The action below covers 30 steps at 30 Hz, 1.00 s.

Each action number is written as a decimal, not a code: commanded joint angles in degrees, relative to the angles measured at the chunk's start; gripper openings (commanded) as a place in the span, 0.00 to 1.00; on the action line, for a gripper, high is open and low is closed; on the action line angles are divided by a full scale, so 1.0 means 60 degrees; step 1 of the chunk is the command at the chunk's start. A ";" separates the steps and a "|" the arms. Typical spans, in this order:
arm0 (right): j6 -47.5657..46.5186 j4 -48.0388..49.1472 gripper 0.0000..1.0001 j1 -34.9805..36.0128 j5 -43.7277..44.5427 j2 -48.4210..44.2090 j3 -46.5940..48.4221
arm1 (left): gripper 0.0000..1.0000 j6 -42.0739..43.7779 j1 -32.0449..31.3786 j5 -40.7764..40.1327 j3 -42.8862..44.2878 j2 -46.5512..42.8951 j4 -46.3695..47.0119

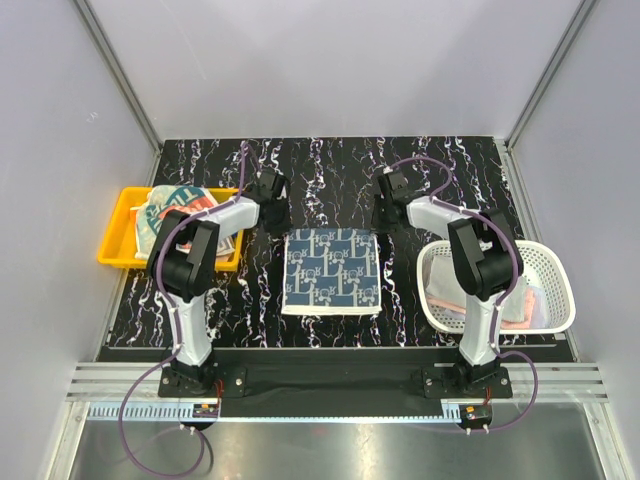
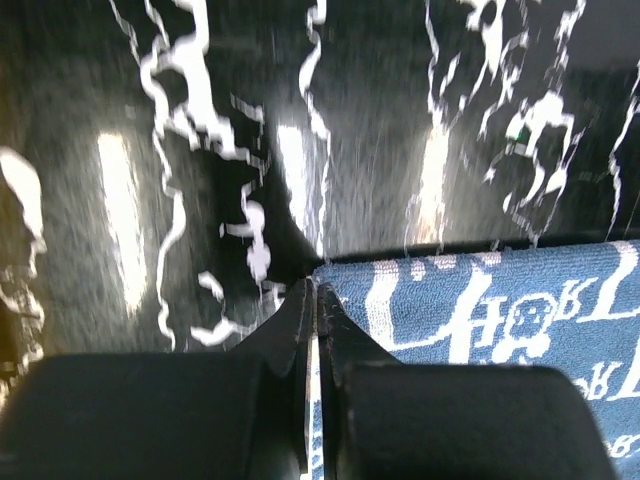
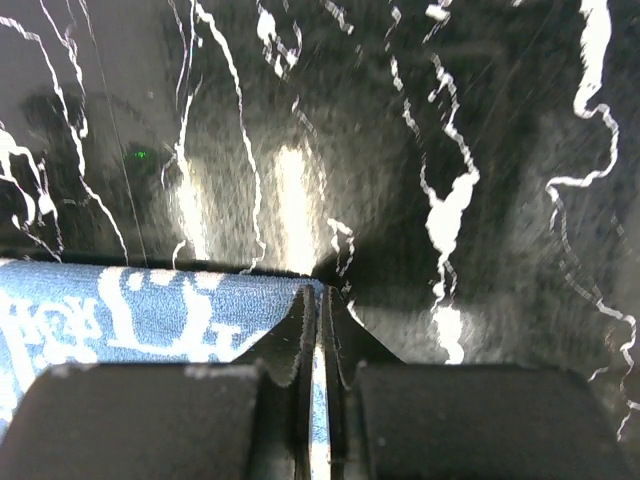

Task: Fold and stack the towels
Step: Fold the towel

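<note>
A dark blue towel printed with a white pattern (image 1: 331, 271) lies flat in the middle of the black marbled table. My left gripper (image 1: 279, 226) is down at its far left corner. In the left wrist view the jaws (image 2: 318, 296) are shut, with a strip of the towel (image 2: 500, 320) pinched between them. My right gripper (image 1: 381, 224) is at the far right corner. In the right wrist view it (image 3: 322, 300) is likewise shut on the edge of the towel (image 3: 130, 315). More towels lie folded in the yellow tray (image 1: 112, 252) and loose in the white basket (image 1: 556, 262).
The yellow tray stands at the left edge of the table and holds a printed towel (image 1: 175, 205). The white mesh basket stands at the right edge, with pale pink cloth (image 1: 510, 310) inside. Grey walls close in the back and both sides.
</note>
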 commanded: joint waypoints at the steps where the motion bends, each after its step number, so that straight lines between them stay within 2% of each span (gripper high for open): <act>1: -0.0140 0.0604 0.00 -0.0272 -0.0276 0.0081 0.0247 | 0.00 0.0249 0.0320 0.0233 0.0542 0.0211 0.0247; 7: -0.0140 0.1644 0.00 -0.0360 -0.0277 -0.0548 -0.0061 | 0.00 0.0146 0.0379 0.0366 0.0981 -0.0009 0.0833; 13: -0.0199 0.2158 0.00 -0.0345 -0.0086 -0.1413 -0.0500 | 0.00 0.0044 0.0379 0.0336 0.0822 -0.0624 0.1243; 30: 0.0636 0.3067 0.00 -0.0258 -0.0701 -0.4297 -0.3779 | 0.00 -0.0498 0.0145 0.0673 -0.2693 -0.3377 0.2693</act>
